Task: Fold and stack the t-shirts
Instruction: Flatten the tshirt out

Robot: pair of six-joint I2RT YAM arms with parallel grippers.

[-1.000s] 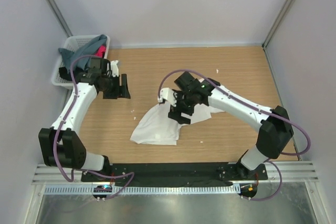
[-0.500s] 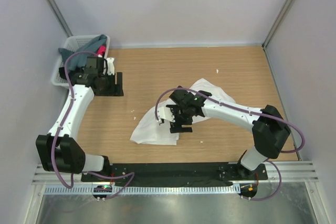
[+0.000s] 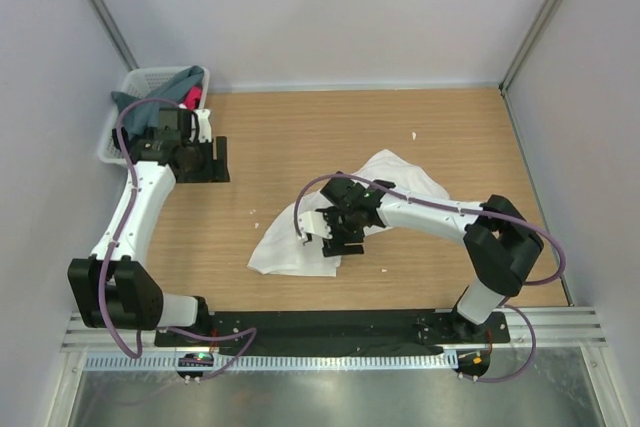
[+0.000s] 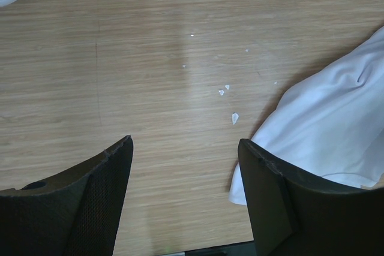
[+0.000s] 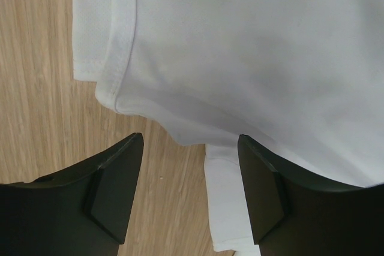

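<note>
The right claw [image 3: 335, 239] is shown wide open and empty, poised low over the white shirt [image 3: 290, 247], with its jaws spread to either side of a stitched hem [image 5: 120, 58] and a folded-under corner. The left claw [image 3: 215, 158] is likewise held open, with nothing gripped, above bare tabletop [image 3: 450, 127] beside the basket [image 3: 113, 133]. In its wrist view the shirt's near edge [image 4: 324, 130] is seen off to one side.

The white shirt is spread crumpled near the middle of the tabletop, part of it hidden beneath the right arm. A grey-teal shirt [image 3: 178, 81] and a pink-red shirt [image 3: 190, 98] are left bundled in the basket at the far left corner.

The cloth is judged light, thin and limp. No shape is expected to be kept when it is lifted, and any unsupported part is expected to sag and fold on itself. On the smooth wood it is likely to slide rather than stay put when dragged.

A hold is best taken at the hem, where the doubled, stitched edge offers a thicker lip to pinch. The corner between the jaws is well placed for this. A single layer should be taken, lest the fold beneath be caught too.
</note>
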